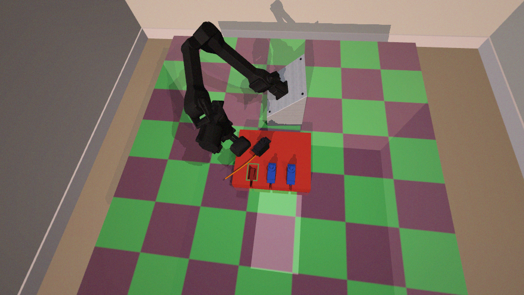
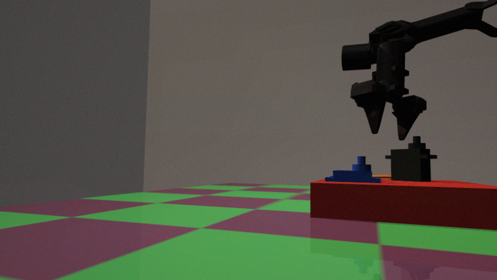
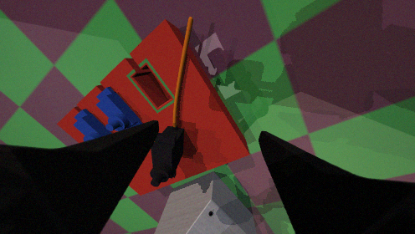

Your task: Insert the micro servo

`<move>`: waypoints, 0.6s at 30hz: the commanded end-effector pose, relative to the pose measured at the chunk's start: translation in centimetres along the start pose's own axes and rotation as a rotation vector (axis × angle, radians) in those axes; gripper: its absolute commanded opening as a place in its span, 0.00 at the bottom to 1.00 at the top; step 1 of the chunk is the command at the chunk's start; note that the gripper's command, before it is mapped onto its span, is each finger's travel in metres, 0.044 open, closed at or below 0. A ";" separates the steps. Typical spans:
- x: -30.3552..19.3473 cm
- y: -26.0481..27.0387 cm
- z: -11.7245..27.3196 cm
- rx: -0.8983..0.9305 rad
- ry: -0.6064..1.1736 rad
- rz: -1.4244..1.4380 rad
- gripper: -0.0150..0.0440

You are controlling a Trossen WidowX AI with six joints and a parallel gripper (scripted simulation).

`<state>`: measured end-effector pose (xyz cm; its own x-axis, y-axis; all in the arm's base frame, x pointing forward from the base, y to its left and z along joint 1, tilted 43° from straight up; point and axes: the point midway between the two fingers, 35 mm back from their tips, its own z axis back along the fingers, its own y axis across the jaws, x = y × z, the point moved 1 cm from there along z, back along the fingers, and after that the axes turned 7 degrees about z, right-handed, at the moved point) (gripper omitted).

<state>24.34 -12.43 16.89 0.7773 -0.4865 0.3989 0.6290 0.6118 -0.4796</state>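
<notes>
The loose black micro servo (image 1: 261, 145) (image 2: 410, 164) (image 3: 167, 152) stands upright on the red deck (image 1: 293, 146) (image 2: 399, 205) (image 3: 205, 113), shaft up. Its orange cable (image 1: 240, 169) (image 3: 181, 75) trails off the deck's left edge. The green-marked empty pocket (image 1: 252, 171) (image 3: 151, 85) lies at the deck's front left, in front of the servo. My gripper (image 1: 236, 147) (image 2: 387, 134) (image 3: 209, 130) is open and empty. It hangs just above the servo and a little to its left, fingertips near the height of the shaft top.
Two blue servos (image 1: 271, 173) (image 1: 291, 174) (image 2: 354, 172) (image 3: 110, 113) sit seated in the pockets to the right of the marked one. A grey base plate (image 1: 289, 91) (image 3: 197, 209) lies behind the deck. A pale strip (image 1: 277, 234) marks the checkered floor in front.
</notes>
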 end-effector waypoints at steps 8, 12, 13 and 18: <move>-6.4 7.6 -0.4 -0.090 -0.002 -0.015 1.00; -6.3 7.6 -0.7 -0.090 -0.002 -0.015 1.00; -6.3 7.6 -1.0 -0.090 -0.002 -0.015 1.00; -6.3 7.4 -2.9 -0.091 -0.003 -0.015 1.00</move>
<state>24.36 -5.96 9.35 0.7641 -0.4940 0.4148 0.6442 0.5497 -0.5319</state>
